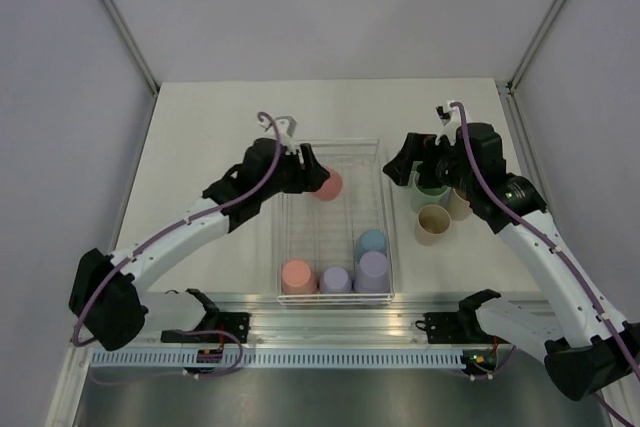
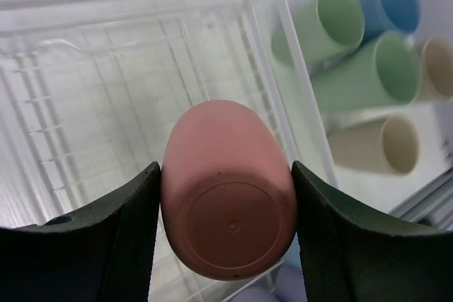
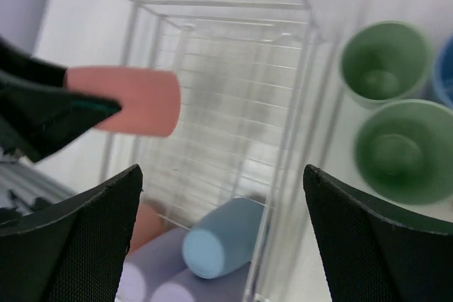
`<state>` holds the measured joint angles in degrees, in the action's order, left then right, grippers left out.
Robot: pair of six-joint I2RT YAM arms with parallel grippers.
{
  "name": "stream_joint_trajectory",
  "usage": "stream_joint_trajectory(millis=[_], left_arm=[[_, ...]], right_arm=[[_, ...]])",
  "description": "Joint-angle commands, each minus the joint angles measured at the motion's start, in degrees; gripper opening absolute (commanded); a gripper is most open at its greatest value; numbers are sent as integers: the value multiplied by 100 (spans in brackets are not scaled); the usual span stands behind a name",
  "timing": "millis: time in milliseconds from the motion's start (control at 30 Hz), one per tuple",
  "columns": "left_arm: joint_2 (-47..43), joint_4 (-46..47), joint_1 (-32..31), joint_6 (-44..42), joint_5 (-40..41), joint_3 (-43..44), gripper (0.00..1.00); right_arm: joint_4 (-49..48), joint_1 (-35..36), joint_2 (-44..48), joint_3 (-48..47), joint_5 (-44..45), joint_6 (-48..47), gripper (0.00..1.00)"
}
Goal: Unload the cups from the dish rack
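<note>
The white wire dish rack [image 1: 384,209] lies mid-table. My left gripper [image 1: 316,181] is shut on a salmon cup [image 1: 329,185] and holds it on its side above the rack's far end. In the left wrist view the gripper [image 2: 226,225] clamps that cup [image 2: 228,203] by its base. A salmon cup [image 1: 297,275], two lavender cups [image 1: 335,279] and a blue cup [image 1: 371,242] stand upside down at the rack's near end. My right gripper [image 1: 408,169] is open and empty, above the rack's right edge; in its wrist view [image 3: 223,242] the rack [image 3: 297,125], blue cup [image 3: 219,242] and held cup [image 3: 131,100] show.
Several unloaded cups stand on the table right of the rack: green [image 1: 430,194] and beige [image 1: 432,224] ones, with a blue one [image 2: 391,1] behind. My right arm hangs over them. A metal rail [image 1: 330,322] runs along the near edge.
</note>
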<state>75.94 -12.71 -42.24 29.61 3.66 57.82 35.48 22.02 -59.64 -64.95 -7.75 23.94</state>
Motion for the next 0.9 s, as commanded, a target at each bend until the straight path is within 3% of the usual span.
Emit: stream_joint_trajectory(millis=[0, 33, 100, 200, 333, 700, 800, 867], left_arm=[[-649, 1918, 750, 1616, -1154, -1060, 2], [-834, 2330, 1109, 1888, -1731, -1567, 2], [-888, 3164, 1349, 2505, -2131, -1914, 2], [-757, 3729, 1394, 3041, -2650, -2204, 2], [-344, 5851, 1394, 4095, -3405, -2635, 2], [517, 8222, 1376, 5502, -3407, -2969, 2], [728, 8741, 1306, 5784, -3390, -2970, 2], [852, 8829, 1175, 5837, -3346, -2952, 2]], right_arm=[[-1428, 13, 312, 534, -1532, 575, 98], [-1630, 13, 408, 814, -1711, 681, 98], [-2348, 13, 488, 1123, -2097, 1102, 98], [-3289, 21, 497, 1642, -2774, 1665, 98], [-3943, 13, 348, 2003, -3136, 1930, 98], [-4392, 206, -21, 2144, -3321, 2044, 92], [-4673, 417, -206, 2162, -3312, 2158, 88], [-4935, 566, -267, 2162, -3329, 2280, 80]])
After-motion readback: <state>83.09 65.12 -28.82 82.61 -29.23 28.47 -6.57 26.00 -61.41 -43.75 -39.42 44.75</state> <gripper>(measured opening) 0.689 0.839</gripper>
